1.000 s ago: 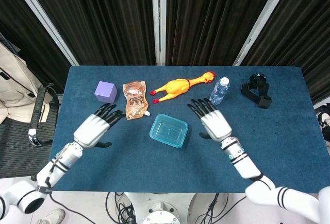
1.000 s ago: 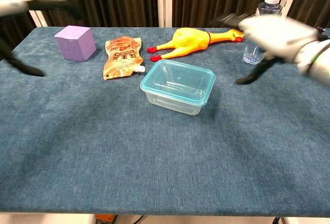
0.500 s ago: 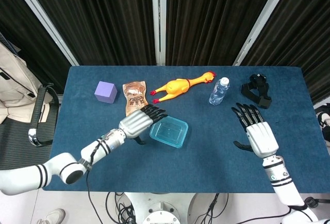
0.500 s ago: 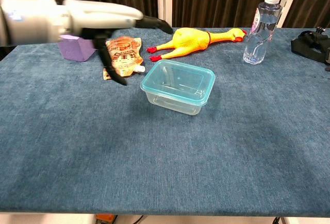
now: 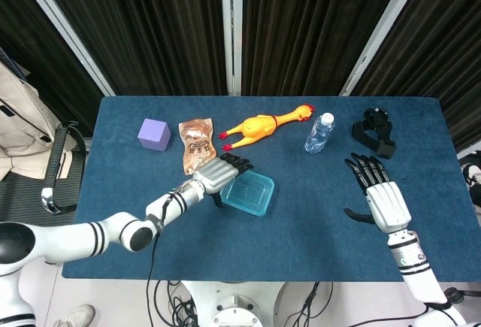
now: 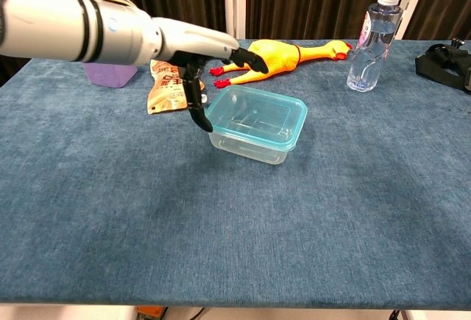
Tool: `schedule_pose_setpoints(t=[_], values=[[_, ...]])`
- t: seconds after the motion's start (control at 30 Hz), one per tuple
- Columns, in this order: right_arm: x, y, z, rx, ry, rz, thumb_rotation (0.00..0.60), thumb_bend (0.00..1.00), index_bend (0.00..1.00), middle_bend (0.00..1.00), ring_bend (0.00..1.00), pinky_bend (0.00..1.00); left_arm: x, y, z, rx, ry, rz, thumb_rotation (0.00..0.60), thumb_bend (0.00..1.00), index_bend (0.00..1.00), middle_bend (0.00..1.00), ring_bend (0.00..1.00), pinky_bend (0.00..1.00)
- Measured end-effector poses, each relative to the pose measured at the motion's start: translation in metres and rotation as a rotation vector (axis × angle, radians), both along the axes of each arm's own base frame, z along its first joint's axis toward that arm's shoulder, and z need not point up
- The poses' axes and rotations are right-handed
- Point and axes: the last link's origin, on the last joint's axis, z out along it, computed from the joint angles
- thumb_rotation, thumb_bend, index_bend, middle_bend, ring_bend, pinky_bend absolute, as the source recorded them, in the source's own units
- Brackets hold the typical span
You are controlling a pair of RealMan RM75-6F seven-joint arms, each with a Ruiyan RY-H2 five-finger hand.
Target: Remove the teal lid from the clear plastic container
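1. Your left hand [image 5: 218, 171] sits at the container's [image 5: 246, 192] left edge, lid [image 6: 254, 117] on top.
2. Pouch [image 5: 197, 145], cube [image 5: 154, 134] left-behind; chicken [image 5: 259, 126], bottle [image 5: 319, 132] behind.
3. Your right hand [image 5: 380, 194] lies far right.

Print on orange pouch [image 6: 165, 84] & bottle label [image 6: 366, 37] too small to read.

The head view is looking steeply down from above the near edge, taking in the whole blue felt-covered table [image 5: 316, 214] and black curtains behind. The chest view is sitting low and close, facing across it (shallow angle). Both are sharing the clear plastic container with teal lid [image 5: 246, 192] [image 6: 254, 123] and yellow rubber chicken [image 5: 259, 126] [image 6: 276, 58].
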Motion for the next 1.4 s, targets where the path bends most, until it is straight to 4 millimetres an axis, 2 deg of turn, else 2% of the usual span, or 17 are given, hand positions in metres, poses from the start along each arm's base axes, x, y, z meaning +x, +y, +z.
schedule_pose_setpoints(t=[0.17,0.57,0.63,0.7,0.73,0.83,0.93,1.2,1.4], values=[[-0.004,0.0,-0.004,0.015,-0.003,-0.008,0.6,0.0,0.0,0.0,0.0,0.0,-0.001,0.001,-0.012,-0.015,0.052,0.023,0.6,0.02,0.0,0.0,0.0,0.03],[-0.004,0.0,-0.011,0.022,0.009,-0.003,0.6,0.0,0.0,0.0,0.0,0.0,0.004,0.004,-0.021,-0.028,0.063,0.058,0.6,0.02,0.0,0.0,0.0,0.06],[-0.003,0.001,-0.013,0.028,0.005,0.0,0.6,0.0,0.0,0.0,0.0,0.0,0.005,0.006,-0.023,-0.031,0.065,0.06,0.6,0.02,0.0,0.0,0.0,0.09],[-0.001,0.001,-0.017,0.041,-0.003,0.005,0.6,0.0,0.0,0.0,0.0,0.0,0.006,0.006,-0.025,-0.033,0.056,0.072,0.6,0.02,0.06,0.06,0.01,0.15],[0.0,0.001,-0.019,0.05,-0.005,0.01,0.6,0.02,0.0,0.0,0.0,0.0,0.006,0.006,-0.026,-0.032,0.049,0.078,0.6,0.02,0.13,0.12,0.04,0.21],[0.006,0.002,-0.027,0.084,-0.032,0.034,0.6,0.07,0.0,0.0,0.0,0.0,0.007,0.006,-0.027,-0.024,0.02,0.099,0.6,0.02,0.31,0.31,0.21,0.43],[0.017,0.004,-0.038,0.129,-0.092,0.075,0.6,0.07,0.0,0.0,0.0,0.0,0.008,0.002,-0.028,-0.008,-0.017,0.117,0.6,0.02,0.38,0.39,0.3,0.53],[0.047,0.011,-0.085,0.195,-0.194,0.199,0.6,0.08,0.0,0.0,0.0,0.0,0.015,-0.02,-0.033,0.002,-0.073,0.145,0.6,0.01,0.38,0.4,0.31,0.53],[0.058,0.013,-0.109,0.172,-0.203,0.257,0.6,0.07,0.0,0.0,0.0,0.0,0.023,-0.031,-0.041,-0.002,-0.075,0.149,0.6,0.01,0.36,0.39,0.31,0.51]])
